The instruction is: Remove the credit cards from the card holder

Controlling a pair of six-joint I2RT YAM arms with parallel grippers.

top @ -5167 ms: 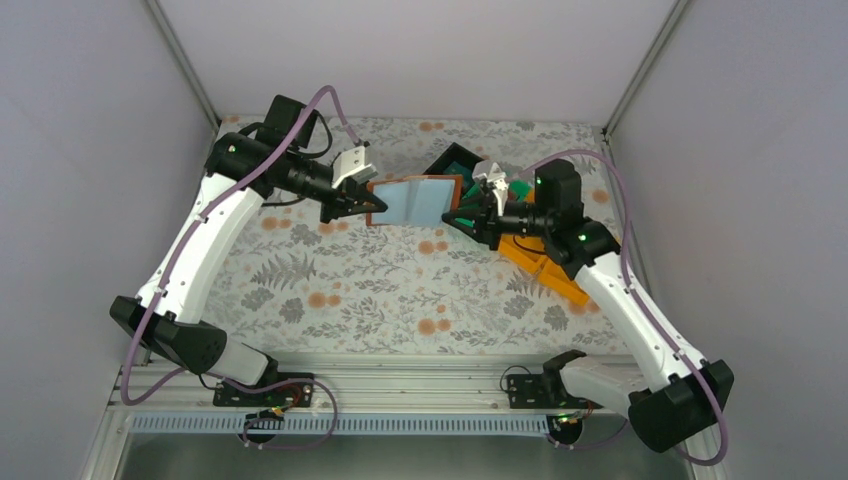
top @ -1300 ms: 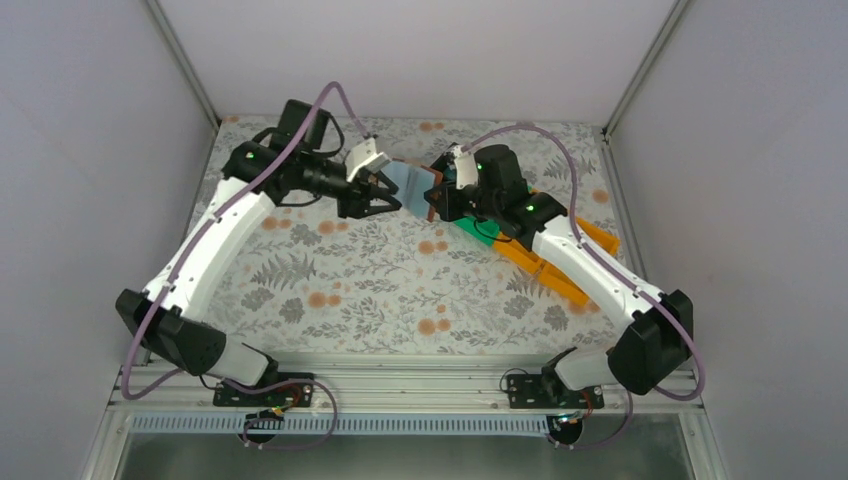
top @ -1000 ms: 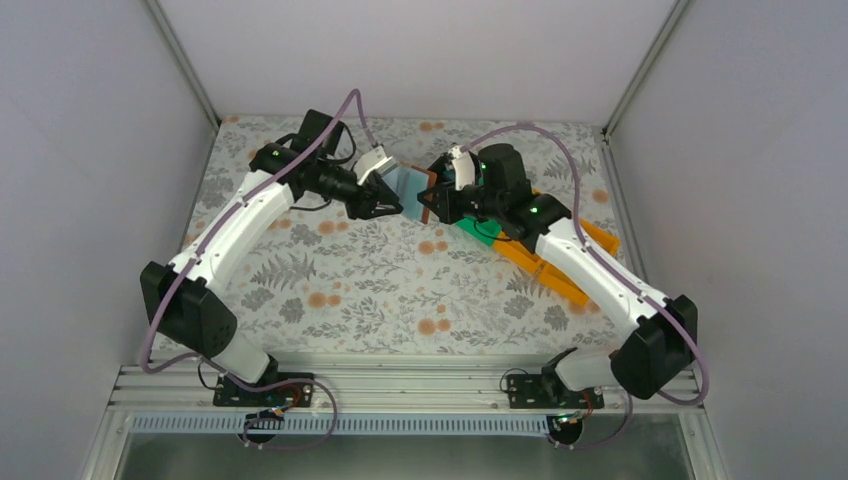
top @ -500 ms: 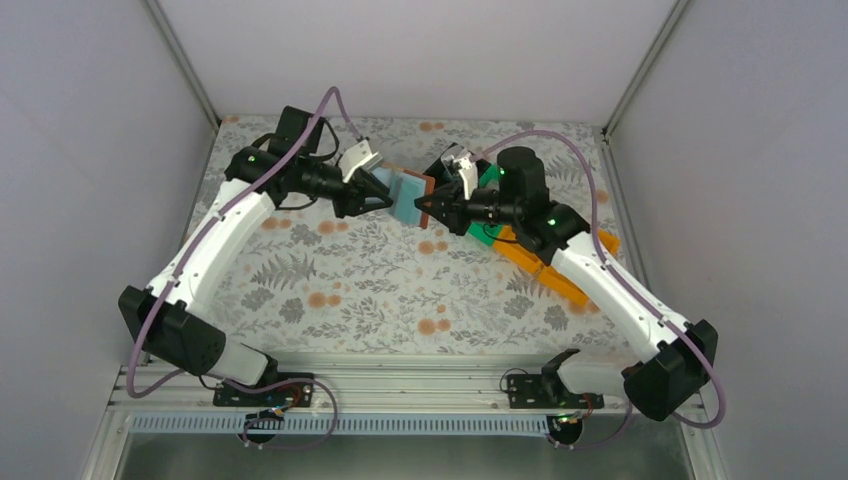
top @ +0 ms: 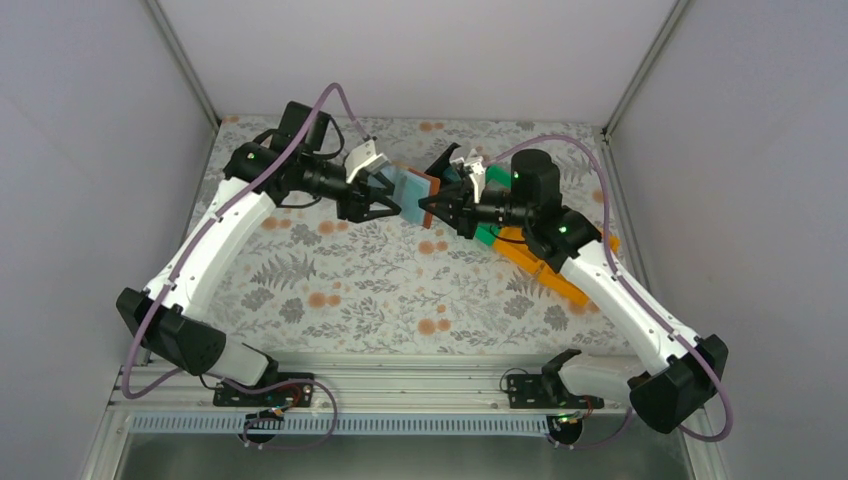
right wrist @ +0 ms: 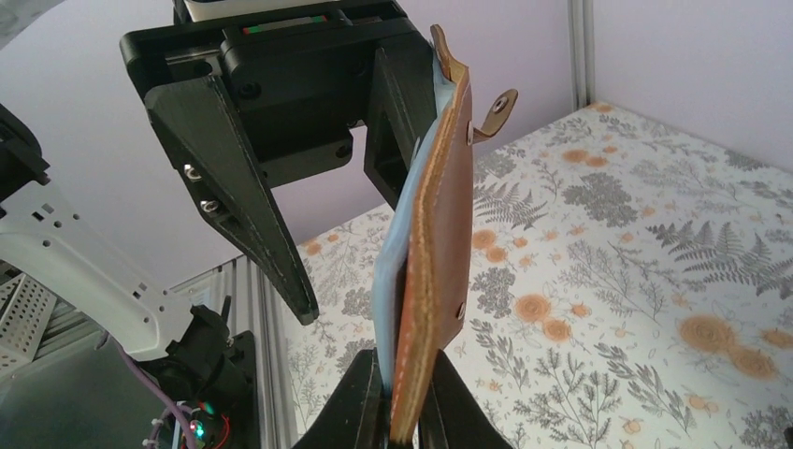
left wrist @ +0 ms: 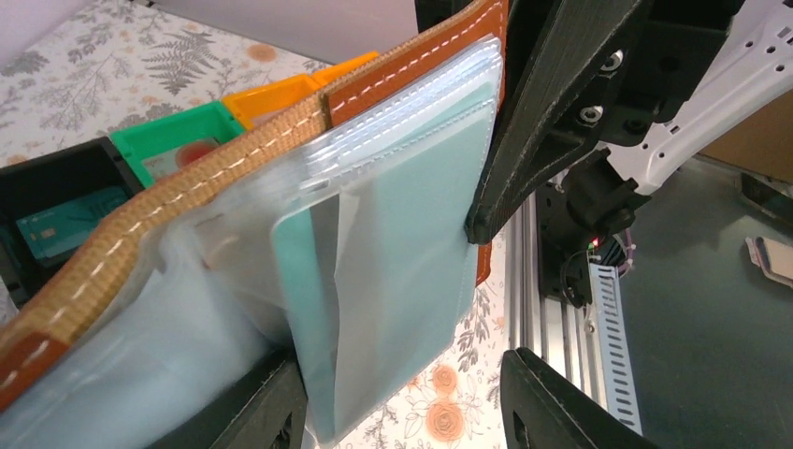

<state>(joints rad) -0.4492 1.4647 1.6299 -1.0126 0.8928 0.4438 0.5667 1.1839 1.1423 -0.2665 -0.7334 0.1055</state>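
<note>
Left gripper (top: 385, 207) has spread its jaws since a second ago; they now sit apart either side of the teal card (left wrist: 393, 243) in the wallet (right wrist: 435, 262). Right gripper (right wrist: 402, 416) is clamped on the wallet's edge, holding it upright in mid-air between both arms.

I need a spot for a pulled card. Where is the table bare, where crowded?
Bare: near half of the table, between the arms and front rail. Crowded: far right, where the black, green and orange bins lie under the right arm.
</note>
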